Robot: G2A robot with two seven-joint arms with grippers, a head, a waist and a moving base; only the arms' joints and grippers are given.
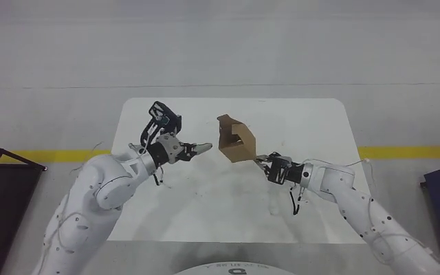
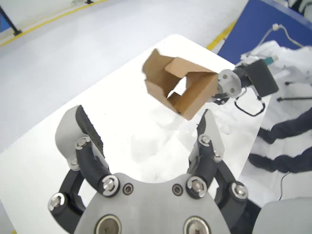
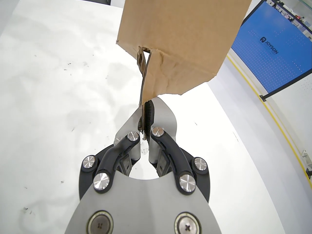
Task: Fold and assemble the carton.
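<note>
A brown carton (image 1: 236, 139) hangs above the middle of the white table (image 1: 192, 213), partly opened into a tube with loose flaps. My right gripper (image 1: 262, 160) is shut on a flap at the carton's lower right corner; in the right wrist view the flap (image 3: 145, 98) sits pinched between the fingers of the gripper (image 3: 145, 113). My left gripper (image 1: 203, 148) stands open just left of the carton, a short gap away. The left wrist view looks into the carton's open end (image 2: 179, 86) past the spread fingers of my left gripper (image 2: 146, 125).
The table (image 3: 48, 74) bears only faint scuff marks. A yellow floor line (image 1: 55, 155) runs past both sides of it. A black frame (image 1: 17, 180) stands at the left, and blue partitions (image 2: 258, 25) stand beyond the table's right side.
</note>
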